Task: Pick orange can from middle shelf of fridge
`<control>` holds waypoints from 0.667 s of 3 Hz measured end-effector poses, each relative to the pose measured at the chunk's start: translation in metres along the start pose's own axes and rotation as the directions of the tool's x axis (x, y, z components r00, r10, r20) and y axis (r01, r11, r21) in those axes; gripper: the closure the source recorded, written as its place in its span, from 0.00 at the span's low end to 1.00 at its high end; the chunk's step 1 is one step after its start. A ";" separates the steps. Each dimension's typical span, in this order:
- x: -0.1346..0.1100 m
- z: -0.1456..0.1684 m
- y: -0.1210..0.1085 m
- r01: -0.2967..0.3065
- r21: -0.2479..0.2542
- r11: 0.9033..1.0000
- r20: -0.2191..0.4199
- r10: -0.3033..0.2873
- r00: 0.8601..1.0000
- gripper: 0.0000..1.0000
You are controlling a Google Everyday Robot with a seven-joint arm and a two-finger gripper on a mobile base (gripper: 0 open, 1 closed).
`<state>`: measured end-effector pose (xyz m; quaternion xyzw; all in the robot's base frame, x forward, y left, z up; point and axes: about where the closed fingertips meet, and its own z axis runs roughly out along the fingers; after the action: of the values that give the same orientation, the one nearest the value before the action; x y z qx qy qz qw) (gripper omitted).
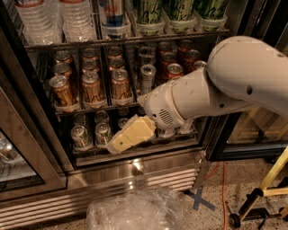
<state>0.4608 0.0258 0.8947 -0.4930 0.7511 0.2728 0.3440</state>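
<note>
Several orange cans stand in lanes on the middle shelf (96,107) of the fridge (135,173). The front ones are at the left (60,91), centre (92,89) and right (120,85). My gripper (118,144) is a cream block on the end of the white arm (216,90). It points left and down, in front of the bottom shelf, below and slightly right of the front orange cans. It touches none of them and holds nothing that I can see.
A slim silver can (147,75) and red cans (174,71) stand right of the orange ones. Water bottles (45,22) and green cans (180,11) fill the shelf above. Small cans (81,134) sit on the bottom rack. Crumpled clear plastic (135,210) and a yellow stand (270,179) are on the floor.
</note>
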 end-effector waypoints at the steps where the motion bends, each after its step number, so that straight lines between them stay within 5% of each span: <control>1: -0.016 0.050 0.021 0.008 -0.042 0.999 0.076 -0.005 0.997 0.00; 2: -0.018 0.096 0.045 -0.022 -0.013 1.000 0.087 0.023 0.996 0.00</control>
<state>0.4475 0.1243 0.8535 -0.4742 0.7391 0.3023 0.3707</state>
